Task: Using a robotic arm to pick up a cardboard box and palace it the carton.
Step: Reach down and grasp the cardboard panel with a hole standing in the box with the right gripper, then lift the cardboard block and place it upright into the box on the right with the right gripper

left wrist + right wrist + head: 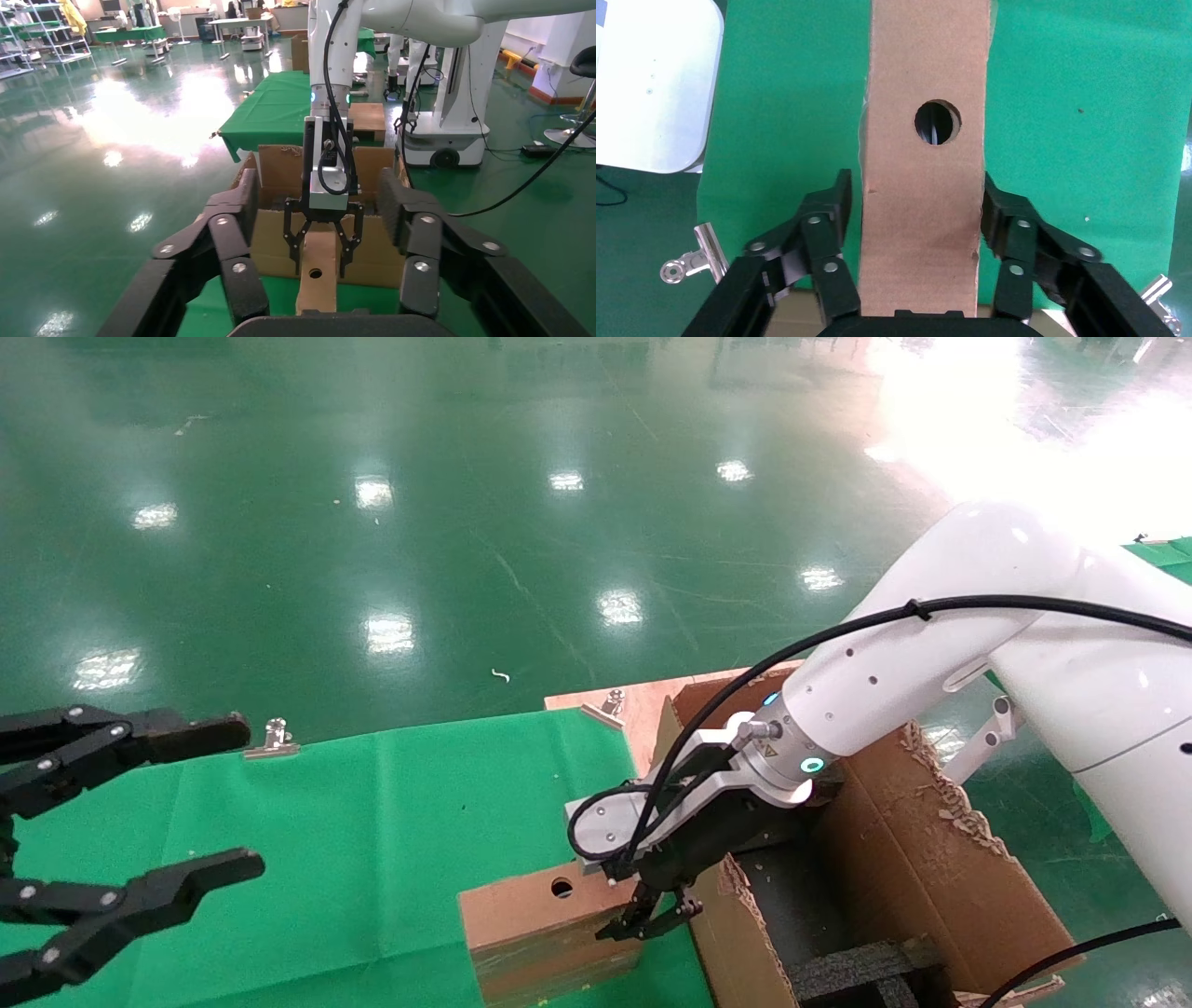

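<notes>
Cardboard box [540, 919], one, right gripper [652, 917] astride

No legible text, labels, brands or numbers in any view. The cardboard box [923, 182] shows bare brown faces with one round hole and no print. The carton [917, 859] walls carry no markings. A small yellow sticker sits on the robotic arm [894, 682] wrist near the teal ring light; its content is too small to read.
</notes>
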Tool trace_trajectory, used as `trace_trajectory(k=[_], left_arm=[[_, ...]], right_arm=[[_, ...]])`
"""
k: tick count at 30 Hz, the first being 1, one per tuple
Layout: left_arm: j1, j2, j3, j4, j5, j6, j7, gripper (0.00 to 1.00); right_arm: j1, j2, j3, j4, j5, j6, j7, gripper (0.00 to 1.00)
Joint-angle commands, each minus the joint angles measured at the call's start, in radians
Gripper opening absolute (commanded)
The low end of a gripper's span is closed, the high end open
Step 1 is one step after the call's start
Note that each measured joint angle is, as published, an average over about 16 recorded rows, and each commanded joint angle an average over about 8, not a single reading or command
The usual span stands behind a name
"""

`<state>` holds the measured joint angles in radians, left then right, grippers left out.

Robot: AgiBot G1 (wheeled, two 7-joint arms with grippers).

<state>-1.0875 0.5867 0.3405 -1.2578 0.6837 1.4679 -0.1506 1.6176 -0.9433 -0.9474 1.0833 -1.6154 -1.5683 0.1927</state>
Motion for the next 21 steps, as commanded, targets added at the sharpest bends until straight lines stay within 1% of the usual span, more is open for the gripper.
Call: trace_trajectory(k=[1,12,16,21], left_arm=[[0.000,0.000,0.000,0.000,0.000,0.000,0.000,1.00],[0.000,0.000,0.000,0.000,0.000,0.000,0.000,1.00],[0.000,0.000,0.000,0.000,0.000,0.000,0.000,1.00],[0.000,0.000,0.000,0.000,0.000,0.000,0.000,1.00]], right_arm=[[0.000,0.000,0.001,0.000,0.000,0.000,0.000,0.00],[0.009,0.005,0.004,-0.006,0.017,0.003,0.001,0.00],[0.047,0.015,0.011,-0.021,0.046,0.000,0.003,0.00],[0.132,0.037,0.019,-0.058,0.093,-0.009,-0.004,0.00]])
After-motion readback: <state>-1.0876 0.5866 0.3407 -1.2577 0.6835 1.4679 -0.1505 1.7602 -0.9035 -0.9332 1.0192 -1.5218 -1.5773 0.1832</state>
